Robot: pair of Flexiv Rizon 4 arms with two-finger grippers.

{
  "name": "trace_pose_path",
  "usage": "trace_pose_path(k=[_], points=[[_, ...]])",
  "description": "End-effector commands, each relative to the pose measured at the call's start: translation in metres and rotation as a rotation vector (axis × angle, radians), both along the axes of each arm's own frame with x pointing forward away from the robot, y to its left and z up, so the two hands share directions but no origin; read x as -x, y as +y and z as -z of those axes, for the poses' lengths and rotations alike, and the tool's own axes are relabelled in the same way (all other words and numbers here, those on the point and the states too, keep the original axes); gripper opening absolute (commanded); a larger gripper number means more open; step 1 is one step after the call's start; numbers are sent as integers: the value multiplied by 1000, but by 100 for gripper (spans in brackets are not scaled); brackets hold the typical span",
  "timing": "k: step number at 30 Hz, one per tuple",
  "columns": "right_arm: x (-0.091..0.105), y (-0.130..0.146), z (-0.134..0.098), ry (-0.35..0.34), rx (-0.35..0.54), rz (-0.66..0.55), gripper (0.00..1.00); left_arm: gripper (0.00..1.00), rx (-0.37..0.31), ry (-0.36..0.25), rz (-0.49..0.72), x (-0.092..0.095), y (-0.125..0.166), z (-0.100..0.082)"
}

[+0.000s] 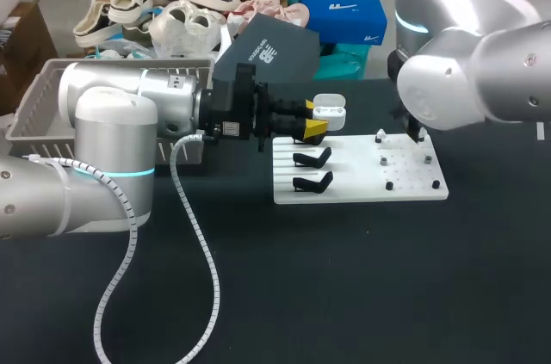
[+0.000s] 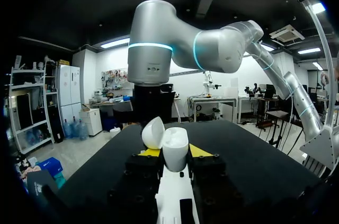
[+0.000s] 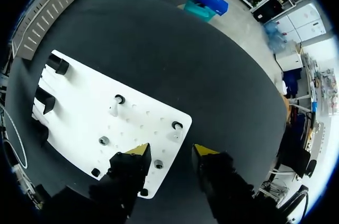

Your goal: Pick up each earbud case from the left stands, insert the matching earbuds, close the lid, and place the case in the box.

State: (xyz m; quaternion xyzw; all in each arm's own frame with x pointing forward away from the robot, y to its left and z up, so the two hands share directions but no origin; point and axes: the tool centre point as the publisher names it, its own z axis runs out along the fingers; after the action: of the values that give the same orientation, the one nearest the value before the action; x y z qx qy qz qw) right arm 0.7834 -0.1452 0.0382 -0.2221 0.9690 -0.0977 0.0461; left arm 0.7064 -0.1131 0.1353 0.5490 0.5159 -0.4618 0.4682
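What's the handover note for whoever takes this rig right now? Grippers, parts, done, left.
Left gripper: shut on the white earbud case, lid open, at the stand end of the white board.
Right gripper: open, empty, over the board's peg end.
Done: one case gripped. Two black stands are empty; I cannot tell where their cases are, because the left arm hides much of the grey basket.
At least one white earbud is on the board by its peg.
Left: insert earbuds into the held case, close the lid, place it in the basket.
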Motion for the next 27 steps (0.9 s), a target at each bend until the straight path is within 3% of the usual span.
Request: trace_pose_path(k=[1, 13, 27], points=[[2, 3, 1, -1, 14, 6, 46, 0, 1, -2, -3, 1, 0, 0], [-3, 7, 4, 11, 35, 6, 49, 0, 1, -2, -3, 1, 0, 0], [-9, 6, 6, 17, 43, 12, 44, 0, 1, -2, -3, 1, 0, 0]])
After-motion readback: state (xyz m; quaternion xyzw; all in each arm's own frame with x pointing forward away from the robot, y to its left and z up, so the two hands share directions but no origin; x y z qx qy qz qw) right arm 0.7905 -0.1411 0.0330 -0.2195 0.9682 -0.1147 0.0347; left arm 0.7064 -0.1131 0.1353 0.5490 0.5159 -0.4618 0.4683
